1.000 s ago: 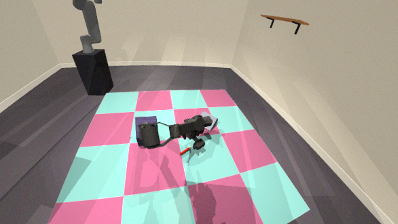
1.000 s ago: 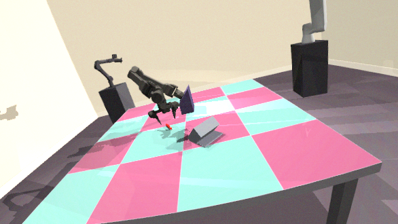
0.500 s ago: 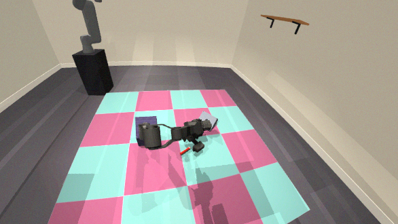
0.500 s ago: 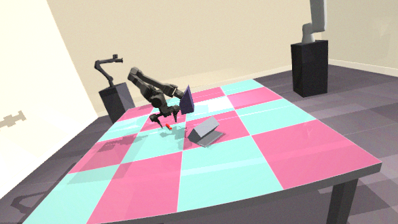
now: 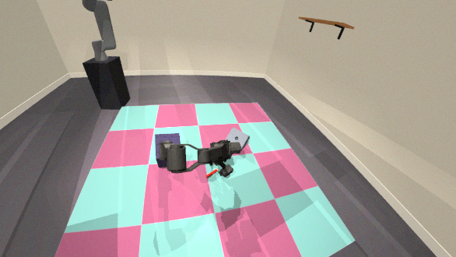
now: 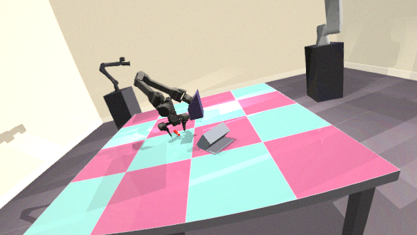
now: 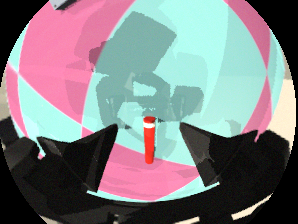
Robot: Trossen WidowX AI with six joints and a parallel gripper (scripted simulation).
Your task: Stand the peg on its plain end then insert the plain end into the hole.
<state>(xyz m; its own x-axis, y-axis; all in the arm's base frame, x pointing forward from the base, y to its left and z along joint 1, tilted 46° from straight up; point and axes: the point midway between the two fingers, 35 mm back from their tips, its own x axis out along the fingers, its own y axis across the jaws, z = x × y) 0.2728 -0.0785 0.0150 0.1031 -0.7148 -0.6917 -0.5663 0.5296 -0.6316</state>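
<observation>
Worktop first: on it, in from its edges, sits the sloped panel, its hole facing up at a slant. Above the peg hangs the pincer, fingers wide apart, holding nothing. The peg lies flat, white band near one end. To lift it well, centre it between the fingers, come down level with it, close gently across its sides, and keep the plain end free for standing.
</observation>
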